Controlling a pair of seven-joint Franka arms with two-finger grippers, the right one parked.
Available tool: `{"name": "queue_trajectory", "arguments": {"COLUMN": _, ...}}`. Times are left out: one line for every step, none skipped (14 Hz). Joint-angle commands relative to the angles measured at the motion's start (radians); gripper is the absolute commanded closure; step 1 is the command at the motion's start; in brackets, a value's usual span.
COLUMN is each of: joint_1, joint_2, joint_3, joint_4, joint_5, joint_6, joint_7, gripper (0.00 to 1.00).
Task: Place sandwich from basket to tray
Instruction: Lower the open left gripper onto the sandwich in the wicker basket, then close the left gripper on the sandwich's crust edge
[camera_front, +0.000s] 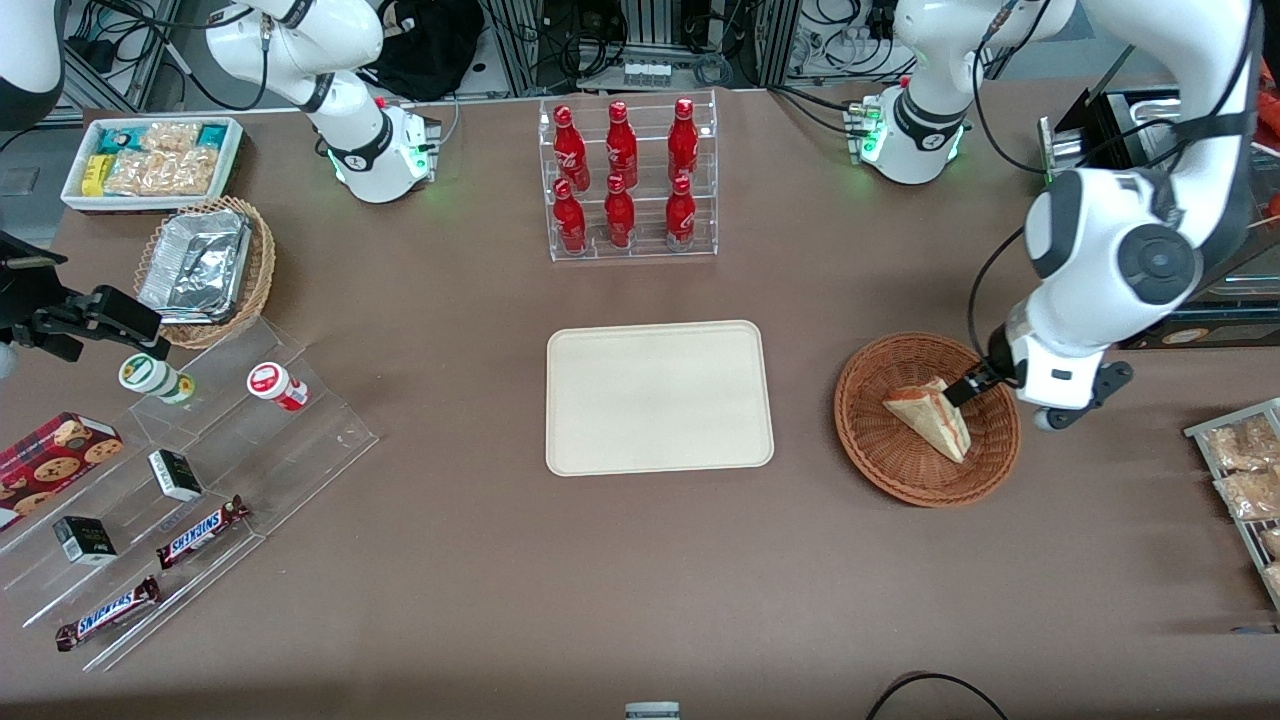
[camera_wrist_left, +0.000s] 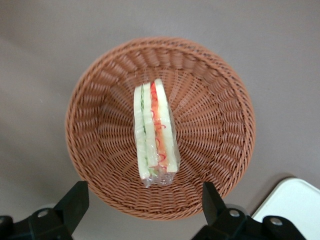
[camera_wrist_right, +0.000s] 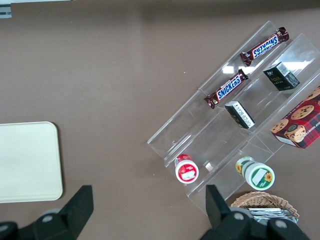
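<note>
Item: my gripper (camera_wrist_left: 142, 210), fingers spread wide and holding nothing, hung above the wicker basket (camera_wrist_left: 95, 150) with the wrapped sandwich (camera_wrist_left: 154, 132) directly beneath, tray (camera_front: 600, 440) alongside; risk judged: the slick wrap could slip if I closed off-centre.

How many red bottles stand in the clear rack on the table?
6. Three red bottles stand on the upper step and three on the lower step, nearer the front camera. None seems hidden. The tool hangs over the basket.
</note>
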Motion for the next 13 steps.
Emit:
{"name": "queue_trajectory", "arguments": {"joint_1": 0.001, "joint_2": 0.001, "joint_3": -0.005, "joint_4": -0.057, "joint_5": 0.014, "joint_6": 0.055, "joint_7": -0.072, "gripper": 0.00}}
{"name": "queue_trajectory", "arguments": {"joint_1": 0.003, "joint_2": 0.009, "joint_3": -0.005, "joint_4": -0.072, "joint_5": 0.009, "joint_6": 0.084, "joint_7": -0.082, "gripper": 0.00}}
{"name": "queue_trajectory", "arguments": {"joint_1": 0.003, "joint_2": 0.032, "joint_3": -0.005, "joint_4": -0.076, "joint_5": 0.004, "joint_6": 0.112, "joint_7": -0.119, "gripper": 0.00}}
{"name": "queue_trajectory", "arguments": {"joint_1": 0.001, "joint_2": 0.061, "joint_3": -0.005, "joint_4": -0.076, "joint_5": 0.006, "joint_6": 0.143, "joint_7": -0.151, "gripper": 0.00}}
{"name": "queue_trajectory", "arguments": {"joint_1": 0.001, "joint_2": 0.081, "joint_3": -0.005, "joint_4": -0.080, "joint_5": 0.006, "joint_6": 0.179, "joint_7": -0.162, "gripper": 0.00}}
{"name": "queue_trajectory", "arguments": {"joint_1": 0.001, "joint_2": 0.098, "joint_3": -0.005, "joint_4": -0.083, "joint_5": 0.006, "joint_6": 0.200, "joint_7": -0.164, "gripper": 0.00}}
{"name": "queue_trajectory", "arguments": {"joint_1": 0.001, "joint_2": 0.107, "joint_3": -0.005, "joint_4": -0.088, "joint_5": 0.006, "joint_6": 0.210, "joint_7": -0.164, "gripper": 0.00}}
{"name": "queue_trajectory", "arguments": {"joint_1": 0.001, "joint_2": 0.116, "joint_3": -0.005, "joint_4": -0.088, "joint_5": 0.006, "joint_6": 0.224, "joint_7": -0.164, "gripper": 0.00}}
{"name": "queue_trajectory", "arguments": {"joint_1": 0.001, "joint_2": 0.129, "joint_3": -0.005, "joint_4": -0.083, "joint_5": 0.006, "joint_6": 0.229, "joint_7": -0.164, "gripper": 0.00}}
{"name": "queue_trajectory", "arguments": {"joint_1": 0.003, "joint_2": 0.149, "joint_3": -0.005, "joint_4": -0.076, "joint_5": 0.006, "joint_6": 0.230, "joint_7": -0.164, "gripper": 0.00}}
{"name": "queue_trajectory", "arguments": {"joint_1": 0.006, "joint_2": 0.167, "joint_3": -0.005, "joint_4": -0.066, "joint_5": 0.004, "joint_6": 0.246, "joint_7": -0.165, "gripper": 0.00}}
{"name": "queue_trajectory", "arguments": {"joint_1": 0.007, "joint_2": 0.184, "joint_3": -0.005, "joint_4": -0.066, "joint_5": 0.003, "joint_6": 0.267, "joint_7": -0.168, "gripper": 0.00}}
{"name": "queue_trajectory", "arguments": {"joint_1": 0.007, "joint_2": 0.195, "joint_3": -0.005, "joint_4": -0.066, "joint_5": 0.004, "joint_6": 0.284, "joint_7": -0.188, "gripper": 0.00}}
